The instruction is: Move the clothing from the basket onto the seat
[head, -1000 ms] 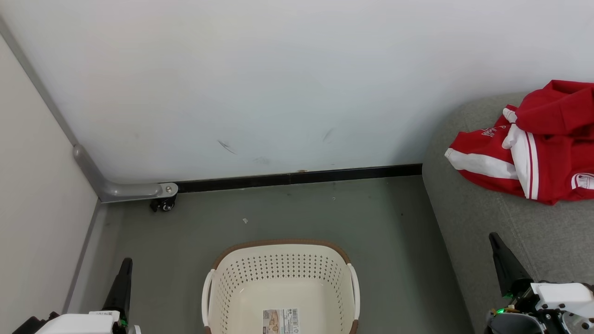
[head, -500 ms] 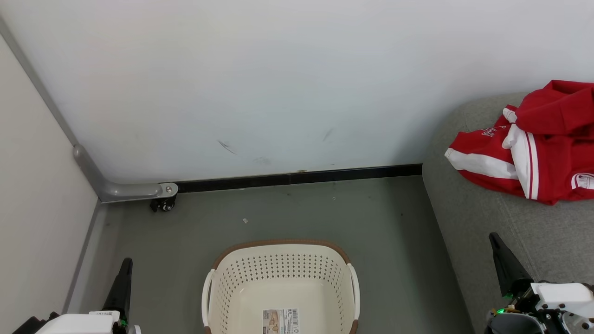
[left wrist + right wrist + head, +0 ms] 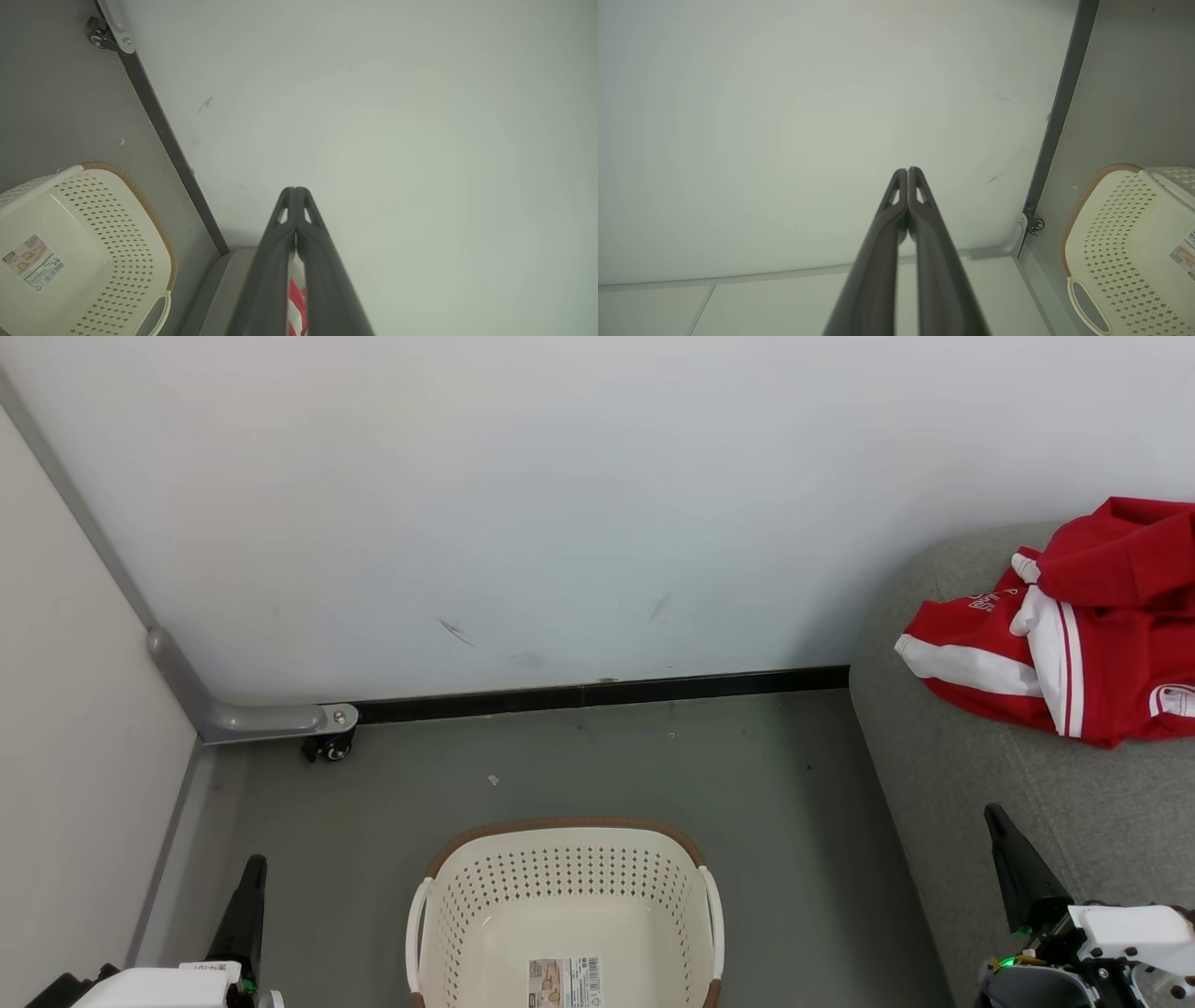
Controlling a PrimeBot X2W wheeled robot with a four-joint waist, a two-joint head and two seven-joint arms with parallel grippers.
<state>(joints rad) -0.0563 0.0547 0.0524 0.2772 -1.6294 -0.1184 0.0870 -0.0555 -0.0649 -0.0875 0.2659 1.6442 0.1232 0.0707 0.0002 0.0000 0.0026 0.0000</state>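
The red clothing [image 3: 1092,625] with white stripes and lettering lies bunched on the grey seat [image 3: 943,756] at the right of the head view. The cream basket [image 3: 565,877] with a brown rim stands on the floor in front of me, holding nothing but a barcode sticker [image 3: 565,982] on its bottom. My left gripper [image 3: 254,866] rests at the lower left, shut, its fingers pressed together in the left wrist view [image 3: 294,191]. My right gripper [image 3: 991,812] is at the lower right over the seat's edge, also shut [image 3: 907,170]. A sliver of red clothing [image 3: 295,308] shows behind the left fingers.
A white wall [image 3: 560,504] with a black baseboard [image 3: 597,693] runs behind the basket. A grey metal bracket with a small caster [image 3: 327,747] sits in the left corner by a pale side panel [image 3: 75,784]. Grey floor [image 3: 766,784] separates basket and seat.
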